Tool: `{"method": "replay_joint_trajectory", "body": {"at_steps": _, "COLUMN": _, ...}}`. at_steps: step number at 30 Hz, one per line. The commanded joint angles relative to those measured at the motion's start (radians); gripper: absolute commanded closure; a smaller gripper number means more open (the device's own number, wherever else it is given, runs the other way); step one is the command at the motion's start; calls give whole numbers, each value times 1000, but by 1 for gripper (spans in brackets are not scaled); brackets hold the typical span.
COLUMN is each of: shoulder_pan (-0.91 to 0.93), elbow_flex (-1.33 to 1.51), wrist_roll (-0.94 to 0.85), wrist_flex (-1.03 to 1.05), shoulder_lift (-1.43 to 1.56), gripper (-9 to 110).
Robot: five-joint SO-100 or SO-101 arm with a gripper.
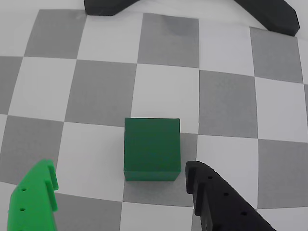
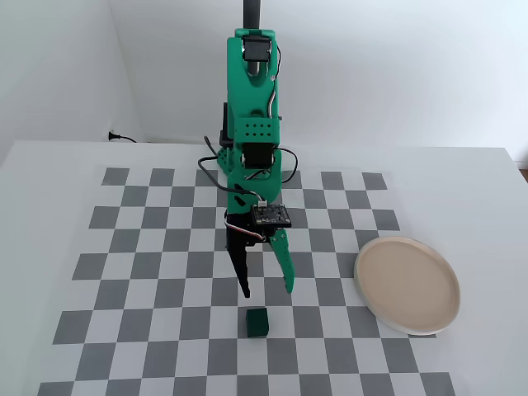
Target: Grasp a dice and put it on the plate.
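The spread pincer [image 2: 269,291] hovers above the small dark green cube dice [image 1: 152,149], ungrasped; the round beige plate [image 2: 407,285] sits empty, right.

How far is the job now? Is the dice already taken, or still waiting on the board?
Nothing is delivered yet: the plate is empty. The open pincer hangs just behind the dice, which sits untouched on the checkerboard; the wrist view shows both fingers short of it. Left: close on the dice, lift it, carry it to the plate.
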Motion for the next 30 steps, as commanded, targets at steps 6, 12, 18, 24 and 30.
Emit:
{"method": "replay_joint_trajectory", "body": {"at_steps": 6, "shoulder_pan": 20, "elbow_flex": -115, "wrist_roll": -3, "wrist_flex": -58, "shoulder_lift": -69, "gripper": 77}}
{"method": "replay_joint_trajectory", "body": {"at_steps": 12, "shoulder_pan": 40, "elbow_flex": -123, "wrist_roll": 2, "wrist_flex": -80, "shoulder_lift": -109, "gripper": 78}}
{"method": "replay_joint_trajectory", "body": {"at_steps": 18, "shoulder_pan": 52, "elbow_flex": -143, "wrist_roll": 2, "wrist_flex": -107, "shoulder_lift": -164, "gripper": 78}}
{"method": "replay_joint_trajectory", "body": {"at_steps": 24, "shoulder_pan": 46, "elbow_flex": -152, "wrist_roll": -11, "wrist_flex": -135, "shoulder_lift": -213, "gripper": 79}}
{"method": "replay_joint_trajectory", "body": {"at_steps": 30, "shoulder_pan": 41, "elbow_flex": -176, "wrist_roll": -12, "wrist_flex": -153, "shoulder_lift": -273, "gripper": 79}}
